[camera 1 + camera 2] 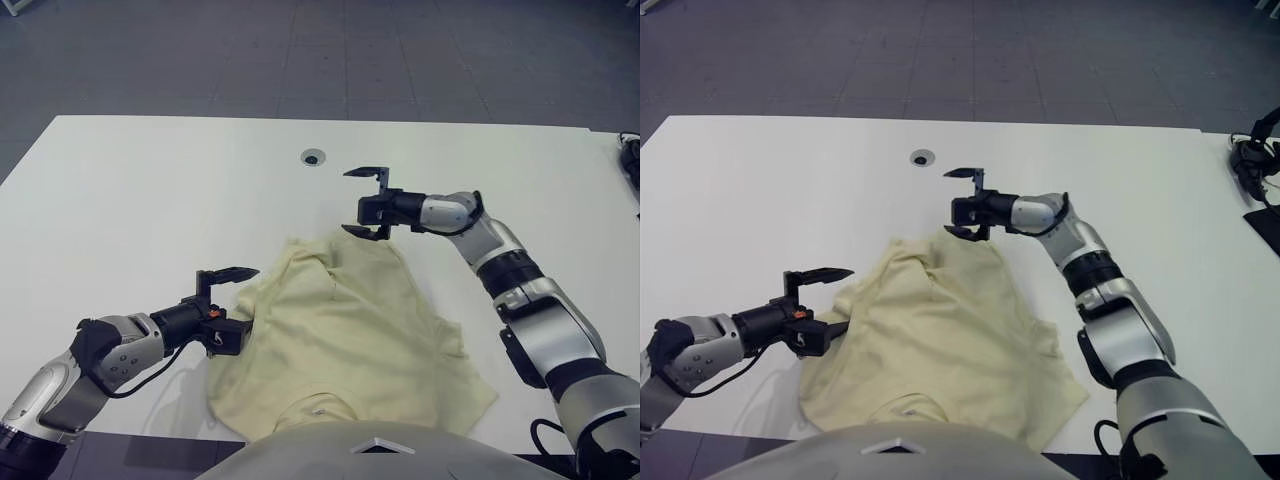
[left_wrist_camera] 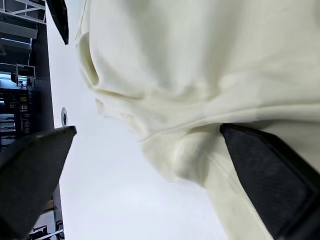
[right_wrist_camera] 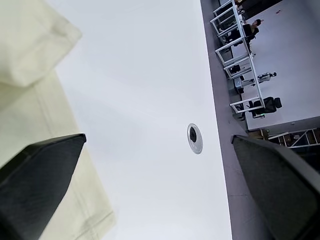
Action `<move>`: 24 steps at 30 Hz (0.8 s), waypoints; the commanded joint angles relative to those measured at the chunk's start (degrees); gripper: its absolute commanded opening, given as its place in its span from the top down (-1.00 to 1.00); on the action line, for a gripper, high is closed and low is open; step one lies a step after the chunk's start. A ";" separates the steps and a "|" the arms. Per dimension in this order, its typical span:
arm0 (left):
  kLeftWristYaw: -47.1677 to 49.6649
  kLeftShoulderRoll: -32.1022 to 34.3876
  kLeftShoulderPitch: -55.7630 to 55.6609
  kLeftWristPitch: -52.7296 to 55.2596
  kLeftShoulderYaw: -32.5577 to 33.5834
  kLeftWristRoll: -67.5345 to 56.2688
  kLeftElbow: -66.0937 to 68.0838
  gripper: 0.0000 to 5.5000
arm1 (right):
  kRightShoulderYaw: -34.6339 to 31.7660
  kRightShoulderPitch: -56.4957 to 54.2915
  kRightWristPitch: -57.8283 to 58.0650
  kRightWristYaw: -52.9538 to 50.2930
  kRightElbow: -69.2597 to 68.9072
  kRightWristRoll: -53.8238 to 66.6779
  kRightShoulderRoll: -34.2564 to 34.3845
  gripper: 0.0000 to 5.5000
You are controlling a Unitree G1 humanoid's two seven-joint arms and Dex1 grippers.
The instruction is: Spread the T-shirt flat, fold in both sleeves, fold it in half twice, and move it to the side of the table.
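A pale yellow T-shirt [image 1: 350, 340] lies rumpled on the white table [image 1: 140, 200], near its front edge. My left gripper [image 1: 246, 300] is open at the shirt's left edge, one finger above the cloth and the lower finger [image 2: 270, 175] against the hem. In the left wrist view the bunched cloth [image 2: 200, 75] sits between the spread fingers. My right gripper [image 1: 348, 202] is open at the shirt's far edge, with its lower finger above the cloth. The right wrist view shows a shirt corner [image 3: 30, 100] beside one finger.
A round cable hole [image 1: 313, 157] sits in the table beyond the right gripper. Black cables [image 1: 630, 160] lie at the table's right edge. Bare tabletop stretches to the left and far side of the shirt.
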 commanded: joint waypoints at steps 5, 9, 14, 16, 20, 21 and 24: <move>-0.45 0.86 5.07 2.32 2.61 2.90 2.25 -0.95 | 6.78 -5.65 -3.12 -7.22 15.16 -10.12 -2.37 -0.96; 0.43 0.05 6.82 2.68 3.53 2.79 2.80 -0.95 | 5.91 -7.87 -1.95 -12.10 18.75 -10.16 -3.94 -0.96; 1.33 -1.25 7.64 2.81 2.72 2.98 3.62 -0.95 | 4.89 -8.63 1.05 -20.04 21.84 -10.44 -4.92 -0.96; 1.56 -1.63 8.13 2.75 2.46 2.96 3.78 -0.95 | 4.77 -8.24 2.09 -21.54 22.38 -10.73 -4.97 -0.96; 1.88 -1.91 8.57 2.55 1.82 2.90 4.24 -0.95 | 3.43 -7.62 1.60 -22.83 22.29 -9.26 -4.77 -0.96; 1.92 -2.03 8.56 2.57 1.59 2.90 4.31 -0.95 | 2.69 -7.41 1.09 -22.77 22.12 -8.42 -4.48 -0.96; 2.13 -2.86 9.18 2.86 0.83 2.64 4.10 -0.95 | 1.25 -6.80 0.60 -23.14 21.76 -7.23 -4.49 -0.96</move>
